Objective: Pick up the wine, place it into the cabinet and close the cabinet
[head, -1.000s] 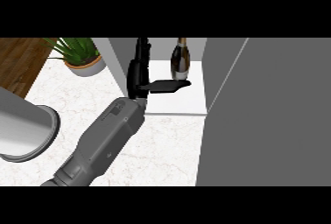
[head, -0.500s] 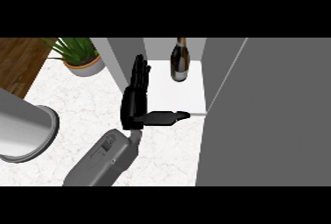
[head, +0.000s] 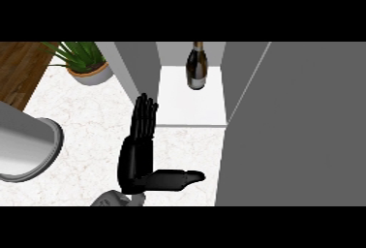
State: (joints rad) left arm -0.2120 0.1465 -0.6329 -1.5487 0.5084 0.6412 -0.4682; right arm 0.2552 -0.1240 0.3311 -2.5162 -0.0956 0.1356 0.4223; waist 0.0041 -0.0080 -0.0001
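Note:
The wine bottle [head: 197, 68], dark with a pale label, stands on the white floor of the cabinet [head: 190, 109] near its back. No hand touches it. My left hand [head: 136, 160] is over the marble counter in front of the cabinet's left wall. Its fingers are straight and point away from me, and the thumb sticks out to the right. It is open and holds nothing. Only a bit of its grey forearm shows at the lower edge. The cabinet's grey door [head: 300, 135] stands open at the right. My right hand does not show.
A potted green plant [head: 84, 63] sits on the counter left of the cabinet's grey side wall [head: 139, 68]. A large grey round vessel [head: 25, 147] is at the left edge. Wooden surface [head: 16, 68] shows at the top left.
My left hand has drawn back from beside the bottle towards the lower edge. The bottle has stayed upright in the cabinet.

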